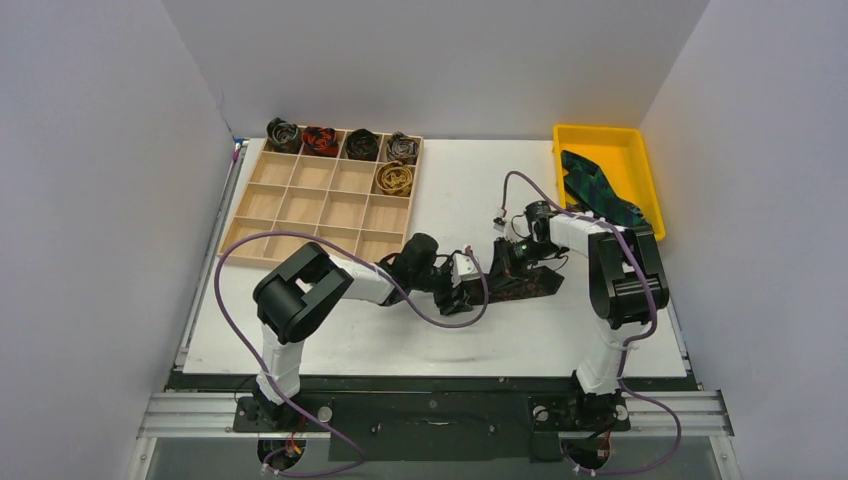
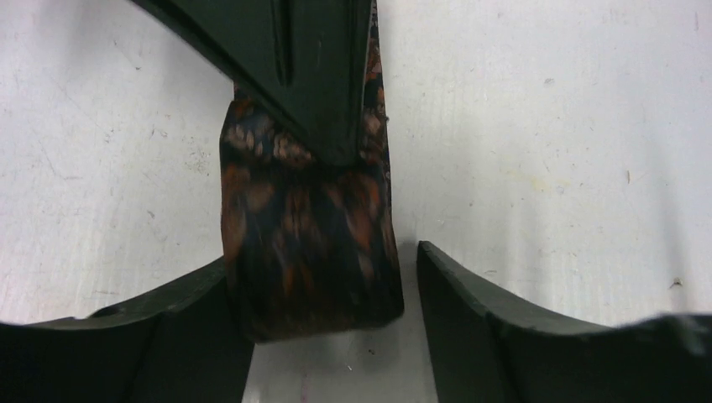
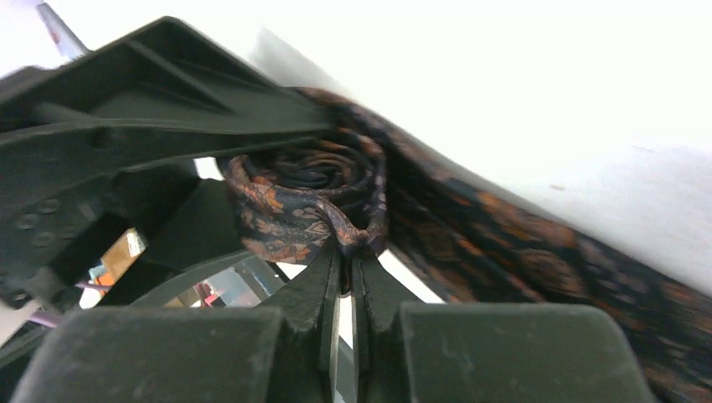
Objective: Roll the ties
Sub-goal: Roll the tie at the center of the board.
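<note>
A dark brown-black tie (image 1: pixel 532 284) with orange leaf print lies on the white table, its left end rolled into a small coil (image 3: pixel 294 189). My right gripper (image 1: pixel 506 262) is shut, pinching the coil's edge between its fingertips (image 3: pixel 346 252); the rest of the tie (image 3: pixel 546 260) trails off to the right. My left gripper (image 1: pixel 476 287) is open around the coil (image 2: pixel 311 252): its left finger (image 2: pixel 168 336) touches the fabric, its right finger (image 2: pixel 487 319) stands a little apart. A green-blue tie (image 1: pixel 596 190) lies in the yellow bin (image 1: pixel 600 132).
A wooden compartment tray (image 1: pixel 300 205) stands at the back left. It holds rolled ties in its top row (image 1: pixel 320 140) and a gold one (image 1: pixel 393 178) below. White walls close in the table on three sides. Purple cables loop beside both arms.
</note>
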{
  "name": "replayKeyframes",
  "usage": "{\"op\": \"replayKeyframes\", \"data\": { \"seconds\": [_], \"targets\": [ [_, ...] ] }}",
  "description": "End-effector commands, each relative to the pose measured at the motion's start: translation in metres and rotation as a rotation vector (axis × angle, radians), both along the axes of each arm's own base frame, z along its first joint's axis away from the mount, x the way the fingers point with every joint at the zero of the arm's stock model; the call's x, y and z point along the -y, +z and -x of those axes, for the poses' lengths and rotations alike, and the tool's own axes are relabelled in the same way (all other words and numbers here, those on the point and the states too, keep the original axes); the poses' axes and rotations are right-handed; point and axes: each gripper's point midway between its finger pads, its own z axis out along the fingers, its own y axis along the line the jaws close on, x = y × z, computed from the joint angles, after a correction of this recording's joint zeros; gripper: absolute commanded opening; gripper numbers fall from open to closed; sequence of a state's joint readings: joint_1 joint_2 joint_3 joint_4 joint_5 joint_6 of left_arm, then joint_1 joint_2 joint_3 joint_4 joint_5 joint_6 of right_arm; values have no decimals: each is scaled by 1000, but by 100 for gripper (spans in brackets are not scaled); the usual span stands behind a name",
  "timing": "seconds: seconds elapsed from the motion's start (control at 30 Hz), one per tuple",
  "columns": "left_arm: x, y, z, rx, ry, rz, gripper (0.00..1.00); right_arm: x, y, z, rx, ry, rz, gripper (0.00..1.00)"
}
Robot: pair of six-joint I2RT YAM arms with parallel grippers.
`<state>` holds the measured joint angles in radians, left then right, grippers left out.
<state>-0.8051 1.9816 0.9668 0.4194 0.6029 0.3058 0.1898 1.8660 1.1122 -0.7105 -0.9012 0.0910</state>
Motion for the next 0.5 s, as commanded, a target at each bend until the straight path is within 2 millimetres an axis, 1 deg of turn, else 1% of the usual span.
{"op": "replayKeyframes", "data": {
  "seconds": [0.0, 0.1, 0.13, 0.23, 0.27, 0.3, 0.33, 0.37, 0.4, 0.47],
  "targets": [
    [-12, -7, 3, -10, 39, -13, 68, 39, -38, -2, -24, -4, 174, 0],
    [-5, 12, -2, 36, 42, 51, 75, 64, -60, -2, -64, -16, 312, 0],
    [-4, 14, -3, 44, 43, 60, 76, 68, -62, -6, -60, -25, 329, 0],
    [2, 24, -6, 82, 43, 104, 84, 79, -69, -12, -60, -36, 391, 0],
    [4, 24, -6, 86, 42, 111, 85, 79, -70, -13, -61, -36, 398, 0],
    [8, 29, -8, 105, 40, 134, 87, 81, -71, -14, -59, -33, 411, 0],
    [11, 26, -7, 100, 38, 135, 87, 81, -72, -13, -59, -24, 418, 0],
    [17, 31, -11, 113, 38, 155, 88, 82, -72, -12, -57, -12, 428, 0],
    [19, 26, -12, 100, 45, 151, 88, 80, -72, -11, -40, 21, 428, 0],
    [28, 28, -18, 99, 57, 178, 88, 77, -72, -6, -24, 64, 430, 0]
  ]
}}
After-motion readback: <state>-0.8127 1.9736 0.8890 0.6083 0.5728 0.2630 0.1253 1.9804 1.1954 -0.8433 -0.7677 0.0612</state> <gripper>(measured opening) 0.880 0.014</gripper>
